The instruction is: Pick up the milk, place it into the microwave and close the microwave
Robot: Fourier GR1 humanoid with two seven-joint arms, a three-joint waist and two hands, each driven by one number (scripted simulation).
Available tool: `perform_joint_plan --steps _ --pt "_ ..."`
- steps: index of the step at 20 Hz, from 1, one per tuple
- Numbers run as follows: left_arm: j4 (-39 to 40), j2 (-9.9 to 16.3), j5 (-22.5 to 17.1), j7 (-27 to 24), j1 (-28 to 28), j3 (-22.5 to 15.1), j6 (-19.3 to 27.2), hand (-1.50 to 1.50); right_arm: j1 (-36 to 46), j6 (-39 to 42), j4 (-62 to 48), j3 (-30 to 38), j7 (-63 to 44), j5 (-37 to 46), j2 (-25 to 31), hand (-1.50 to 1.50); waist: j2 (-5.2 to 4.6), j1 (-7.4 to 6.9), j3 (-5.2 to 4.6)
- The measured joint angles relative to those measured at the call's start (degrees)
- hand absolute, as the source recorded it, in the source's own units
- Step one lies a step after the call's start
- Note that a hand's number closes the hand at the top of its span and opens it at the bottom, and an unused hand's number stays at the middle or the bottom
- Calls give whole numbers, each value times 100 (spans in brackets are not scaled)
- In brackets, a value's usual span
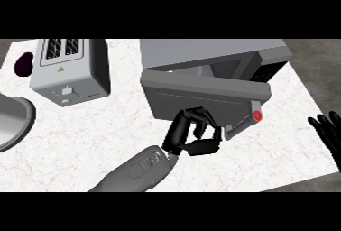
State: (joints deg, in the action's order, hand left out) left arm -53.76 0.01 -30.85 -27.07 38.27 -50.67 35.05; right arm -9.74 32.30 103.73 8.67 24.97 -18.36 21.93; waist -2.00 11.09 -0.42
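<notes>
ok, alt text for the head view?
The left hand is at the partly open microwave door, fingers curled at its lower edge; the milk is not visible. The right hand rests open at the right edge. A toaster stands at the counter's upper left.

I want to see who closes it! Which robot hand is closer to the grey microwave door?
The left. The left hand, fingers curled, is right against the grey microwave door, at its lower edge. The right hand rests open by the view's right edge, well apart from the door.
</notes>
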Motion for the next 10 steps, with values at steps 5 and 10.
perform_joint_plan --steps 5,10 --pt "157 -1 -490 19 372 83 459 -150 201 26 71 158 -127 -181 180 -150 -48 159 6" --pt "340 18 -875 89 701 141 801 -150 530 -70 178 417 -174 -101 446 150 -79 302 13"
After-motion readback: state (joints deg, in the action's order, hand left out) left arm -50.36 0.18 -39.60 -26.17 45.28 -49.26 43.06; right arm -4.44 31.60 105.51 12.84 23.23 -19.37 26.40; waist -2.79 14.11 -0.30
